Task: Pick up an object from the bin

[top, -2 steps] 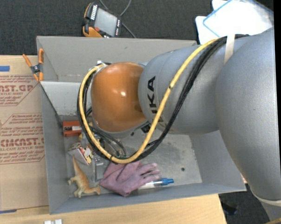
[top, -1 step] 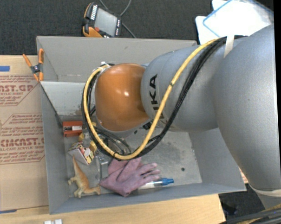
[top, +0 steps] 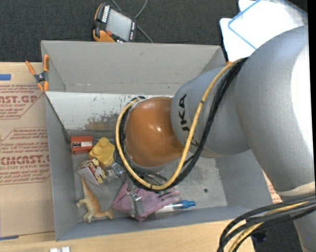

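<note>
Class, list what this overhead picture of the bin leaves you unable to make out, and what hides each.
Camera view:
1. Floor in the middle of the bin: hidden under the orange wrist cover.
2. Purple cloth: partly covered by the gripper; whether it is gripped is unclear.
3. Orange box: label print too small to read.

One close camera looks down into the grey bin (top: 144, 61) (slightly from one side); the arm (top: 262, 108) enters at right.

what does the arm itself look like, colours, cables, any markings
The arm is bulky, rounded and silver-grey, with black lettering near the wrist. A glossy orange dome cover caps the wrist, ringed by yellow and black cables. The gripper is small and metal.
</note>
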Available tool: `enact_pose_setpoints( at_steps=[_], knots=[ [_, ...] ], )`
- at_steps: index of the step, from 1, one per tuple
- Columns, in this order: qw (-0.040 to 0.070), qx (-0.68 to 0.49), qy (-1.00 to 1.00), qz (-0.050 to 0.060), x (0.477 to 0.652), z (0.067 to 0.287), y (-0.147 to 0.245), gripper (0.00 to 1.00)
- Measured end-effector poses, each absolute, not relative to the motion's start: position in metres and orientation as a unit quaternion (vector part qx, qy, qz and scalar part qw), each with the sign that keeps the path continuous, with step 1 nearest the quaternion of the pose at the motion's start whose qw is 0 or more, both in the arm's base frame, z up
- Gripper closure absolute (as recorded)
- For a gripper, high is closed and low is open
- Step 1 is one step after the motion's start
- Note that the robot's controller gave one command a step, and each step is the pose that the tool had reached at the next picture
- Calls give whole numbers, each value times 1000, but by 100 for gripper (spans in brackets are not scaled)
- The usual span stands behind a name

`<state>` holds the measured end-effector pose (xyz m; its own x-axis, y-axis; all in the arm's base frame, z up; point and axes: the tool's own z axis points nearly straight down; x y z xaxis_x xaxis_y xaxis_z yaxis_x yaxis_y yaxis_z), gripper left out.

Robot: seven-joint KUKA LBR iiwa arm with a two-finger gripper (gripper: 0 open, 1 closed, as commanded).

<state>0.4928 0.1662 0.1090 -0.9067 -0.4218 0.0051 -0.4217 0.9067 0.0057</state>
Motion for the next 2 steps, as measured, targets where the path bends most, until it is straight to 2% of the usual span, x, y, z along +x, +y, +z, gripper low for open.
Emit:
enact_pose_setpoints(
  at_steps=[1,2],
  knots=[
    [-5,217,-976,-5,492,81,173,0],
    [-3,196,-981,-5,493,79,152,0]
  ],
)
